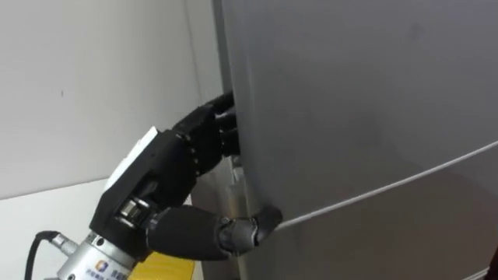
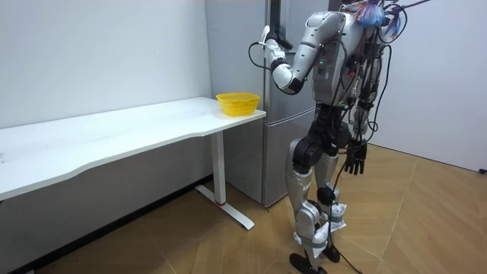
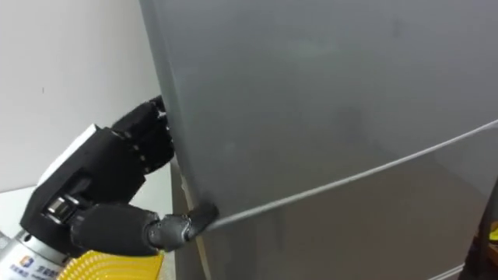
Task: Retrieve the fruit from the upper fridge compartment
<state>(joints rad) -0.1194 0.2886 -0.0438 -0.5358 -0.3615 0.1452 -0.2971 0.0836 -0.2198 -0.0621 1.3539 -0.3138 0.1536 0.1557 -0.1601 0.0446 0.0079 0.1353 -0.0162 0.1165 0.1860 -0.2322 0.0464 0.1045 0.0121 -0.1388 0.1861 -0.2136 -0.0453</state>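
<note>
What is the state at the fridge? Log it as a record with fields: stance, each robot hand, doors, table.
stance: stands facing the grey fridge, beside the white table
left robot hand: raised, fingers curled round the left edge of the upper fridge door, thumb at its lower corner
right robot hand: hangs at the side, relaxed, holding nothing
door state: no opening visible, inside unseen
lower door: untouched
table: yellow basket at the end nearest the fridge
</note>
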